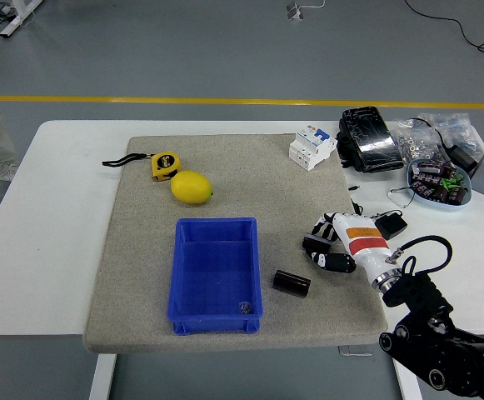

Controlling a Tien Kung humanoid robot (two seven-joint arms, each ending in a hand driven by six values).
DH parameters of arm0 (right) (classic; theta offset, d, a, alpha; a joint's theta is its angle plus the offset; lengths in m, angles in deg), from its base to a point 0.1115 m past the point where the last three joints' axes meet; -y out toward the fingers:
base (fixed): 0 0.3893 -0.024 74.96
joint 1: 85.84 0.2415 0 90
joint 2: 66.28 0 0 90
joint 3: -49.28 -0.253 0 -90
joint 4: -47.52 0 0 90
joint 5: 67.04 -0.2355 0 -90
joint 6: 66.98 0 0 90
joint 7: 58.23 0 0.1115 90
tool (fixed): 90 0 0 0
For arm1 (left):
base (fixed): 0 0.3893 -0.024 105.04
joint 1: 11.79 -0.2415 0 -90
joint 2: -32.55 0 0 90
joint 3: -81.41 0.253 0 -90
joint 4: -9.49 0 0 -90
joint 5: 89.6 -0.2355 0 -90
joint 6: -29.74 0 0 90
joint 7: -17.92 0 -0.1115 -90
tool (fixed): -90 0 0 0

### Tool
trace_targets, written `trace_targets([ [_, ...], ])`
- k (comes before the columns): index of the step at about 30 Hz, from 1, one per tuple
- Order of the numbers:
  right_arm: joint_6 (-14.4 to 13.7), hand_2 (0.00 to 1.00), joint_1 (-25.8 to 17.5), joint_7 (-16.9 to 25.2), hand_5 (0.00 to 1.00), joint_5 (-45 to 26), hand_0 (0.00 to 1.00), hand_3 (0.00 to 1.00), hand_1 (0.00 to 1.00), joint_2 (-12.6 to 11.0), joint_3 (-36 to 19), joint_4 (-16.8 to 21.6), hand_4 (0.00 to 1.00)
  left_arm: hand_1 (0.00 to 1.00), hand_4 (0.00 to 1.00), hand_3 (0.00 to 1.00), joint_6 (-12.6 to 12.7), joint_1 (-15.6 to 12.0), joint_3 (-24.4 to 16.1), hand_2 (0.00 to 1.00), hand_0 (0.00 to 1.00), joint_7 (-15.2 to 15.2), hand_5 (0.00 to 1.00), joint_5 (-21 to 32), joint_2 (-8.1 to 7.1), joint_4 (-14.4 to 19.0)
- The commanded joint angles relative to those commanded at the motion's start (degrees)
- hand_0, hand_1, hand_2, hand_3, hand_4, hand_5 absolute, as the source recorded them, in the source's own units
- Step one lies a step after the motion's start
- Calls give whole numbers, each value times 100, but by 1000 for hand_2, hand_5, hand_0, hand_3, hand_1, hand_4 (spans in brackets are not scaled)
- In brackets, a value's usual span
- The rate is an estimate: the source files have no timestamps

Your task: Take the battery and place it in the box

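A short black cylinder, the battery (292,282), lies on its side on the grey mat (133,250), just right of the blue box (215,273). The box stands open-topped near the mat's front edge, with only a tiny object near its front wall. My right hand (321,247) hovers over the mat a little up and right of the battery, apart from it. Its black fingers (316,245) are loosely curled around a small dark block. The black forearm runs back to the lower right corner. My left arm does not show.
A yellow lemon (192,187) and a yellow tape measure (164,165) lie behind the box. A white breaker (311,147), a black pouch (369,138), bagged parts and a bowl (438,184) crowd the back right. A person's leg shows at the far left edge.
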Motion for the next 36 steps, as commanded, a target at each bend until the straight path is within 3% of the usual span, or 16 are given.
trace_targets([
  [15, -6, 397, 1, -9, 195, 111, 262, 431, 338, -35, -126, 183, 733, 544, 635, 572, -6, -19, 0, 591, 565, 5, 573, 4, -6, 0],
  [25, 168, 426, -82, -29, 192, 216, 301, 461, 377, -64, -202, 261, 743, 545, 633, 571, -7, -46, -19, 589, 565, 17, 571, -25, -3, 0],
  [26, 161, 549, -85, -18, 326, 220, 401, 593, 522, -68, -212, 283, 931, 544, 634, 572, -6, -48, -20, 590, 564, 16, 572, -23, -3, 0],
  [31, 168, 549, -83, 43, 326, 231, 401, 593, 522, -89, -254, 401, 931, 544, 634, 572, -14, -57, -46, 590, 564, 31, 572, -72, -7, 2],
  [32, 172, 648, -85, 46, 425, 240, 437, 755, 573, -91, -256, 413, 998, 545, 634, 572, -15, -60, -50, 589, 565, 34, 573, -79, -8, 2],
  [36, 224, 648, -103, 44, 425, 269, 437, 755, 573, -90, -251, 420, 998, 545, 634, 572, -16, -73, -58, 589, 565, 38, 573, -89, -9, 1],
])
